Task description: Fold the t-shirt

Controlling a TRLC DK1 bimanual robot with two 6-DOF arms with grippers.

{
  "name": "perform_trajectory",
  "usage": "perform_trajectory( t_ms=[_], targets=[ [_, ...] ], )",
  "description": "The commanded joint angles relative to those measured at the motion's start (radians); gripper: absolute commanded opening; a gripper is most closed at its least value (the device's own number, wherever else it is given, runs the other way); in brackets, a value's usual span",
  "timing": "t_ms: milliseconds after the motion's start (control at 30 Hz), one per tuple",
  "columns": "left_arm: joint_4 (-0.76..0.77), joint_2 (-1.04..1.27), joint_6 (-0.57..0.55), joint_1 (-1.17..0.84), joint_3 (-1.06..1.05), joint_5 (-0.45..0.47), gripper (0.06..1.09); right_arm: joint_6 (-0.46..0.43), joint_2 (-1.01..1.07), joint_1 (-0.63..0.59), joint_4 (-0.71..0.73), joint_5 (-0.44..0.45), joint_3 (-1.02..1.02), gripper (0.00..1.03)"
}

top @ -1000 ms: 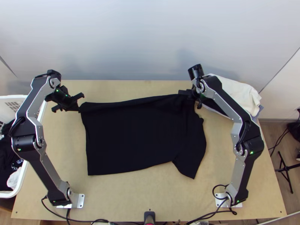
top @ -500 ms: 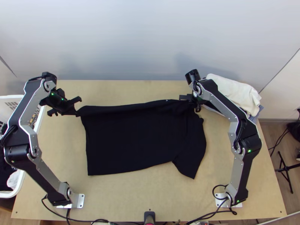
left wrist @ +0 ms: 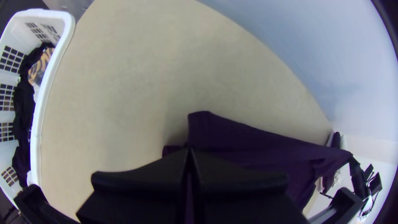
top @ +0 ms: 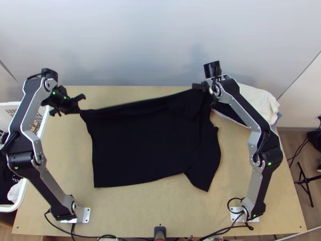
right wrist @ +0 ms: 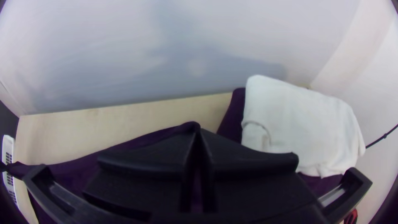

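Observation:
The black t-shirt (top: 144, 144) lies spread over the middle of the table, one sleeve toward the near right, its far edge lifted between the two grippers. My left gripper (top: 79, 111) is at the shirt's far left corner; in the left wrist view the gripper (left wrist: 190, 150) is shut on the cloth. At the far right end of that edge is my right gripper (top: 204, 87); the right wrist view has the gripper (right wrist: 199, 132) shut on the dark cloth (right wrist: 145, 139). The stretch between them looks taut.
A stack of folded clothes with a white cloth (top: 257, 100) on top lies at the table's far right, close beside the right gripper. A white laundry basket (top: 25, 188) with clothes stands at the left edge. The wall rises behind the far edge.
Both grippers have moved with the held edge: the left one higher above the table, the right one lately up the picture. The far edge is raised more at the right; the near part stays put.

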Motion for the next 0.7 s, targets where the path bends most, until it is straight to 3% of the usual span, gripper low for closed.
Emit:
perform_trajectory(
  t_ms=[0, 133, 367, 667],
  targets=[
    [0.001, 0.111, -0.028, -0.022, 0.18, 0.001, 0.1, -0.088, 0.04, -0.01, 0.166, 0.006, 0.033, 0.03],
    [-0.036, 0.108, -0.025, -0.041, 0.207, 0.001, 0.1, -0.096, 0.034, -0.005, 0.149, 0.002, 0.031, 0.03],
    [-0.149, 0.036, 0.03, -0.032, 0.168, -0.001, 0.1, -0.098, -0.037, 0.009, -0.057, -0.002, -0.016, 0.03],
    [-0.235, -0.128, 0.205, -0.032, -0.187, 0.007, 0.1, -0.021, -0.135, 0.019, -0.25, -0.071, -0.163, 0.03]
  ],
)
